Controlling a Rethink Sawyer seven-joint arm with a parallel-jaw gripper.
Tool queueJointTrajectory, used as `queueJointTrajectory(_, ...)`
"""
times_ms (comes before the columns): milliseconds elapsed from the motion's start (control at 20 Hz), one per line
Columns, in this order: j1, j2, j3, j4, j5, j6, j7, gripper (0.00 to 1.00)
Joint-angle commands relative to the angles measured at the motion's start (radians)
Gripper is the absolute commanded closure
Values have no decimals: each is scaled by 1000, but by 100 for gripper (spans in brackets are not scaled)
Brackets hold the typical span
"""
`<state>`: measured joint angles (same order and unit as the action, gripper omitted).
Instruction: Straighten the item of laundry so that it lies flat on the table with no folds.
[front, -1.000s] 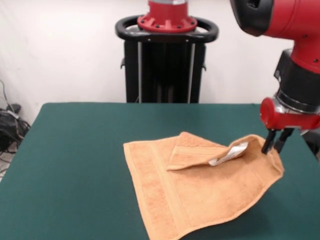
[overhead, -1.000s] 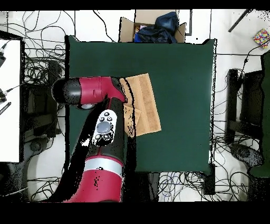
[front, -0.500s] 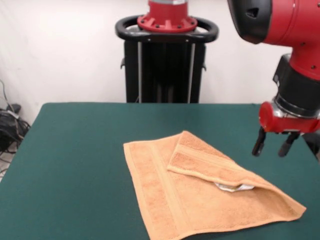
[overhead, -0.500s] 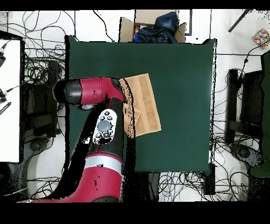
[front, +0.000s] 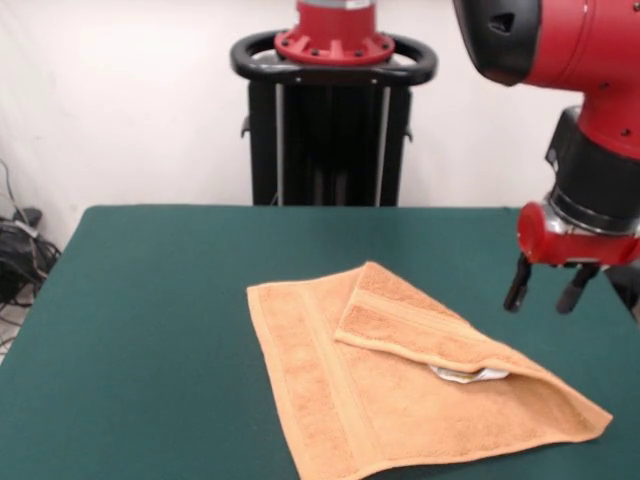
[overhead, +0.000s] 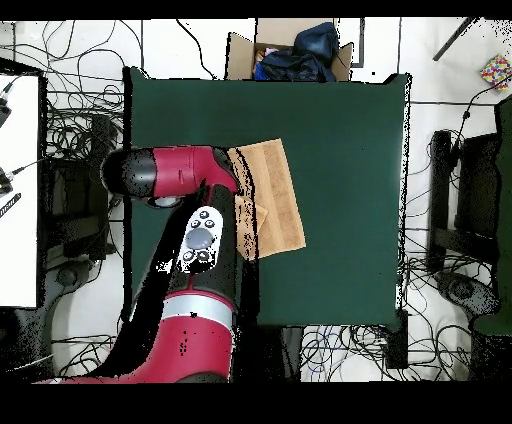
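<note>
Gripper (front: 541, 291) jaws apart, above table (front: 150, 300); washcloth (front: 400, 390) corner folded over. Overhead: arm (overhead: 175, 175) hides the fold; cardboard box (overhead: 290, 50) beyond.

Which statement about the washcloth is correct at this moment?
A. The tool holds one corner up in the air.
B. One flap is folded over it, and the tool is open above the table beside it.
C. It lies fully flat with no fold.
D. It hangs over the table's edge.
B: in the front view a flap lies folded across the washcloth with a white tag under it, and the tool hangs open, touching nothing.
</note>
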<state>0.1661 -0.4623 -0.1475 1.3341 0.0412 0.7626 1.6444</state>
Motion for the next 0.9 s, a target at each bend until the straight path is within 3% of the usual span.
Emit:
queueJointTrajectory(50,-51,-19,46,66,39,15,177,0)
queueJointTrajectory(350,-190,-129,105,263,-11,-119,1,0)
queueJointTrajectory(750,-321,-204,180,369,-75,-156,-98,0)
queueJointTrajectory(900,-386,-203,257,400,-77,-176,-139,0)
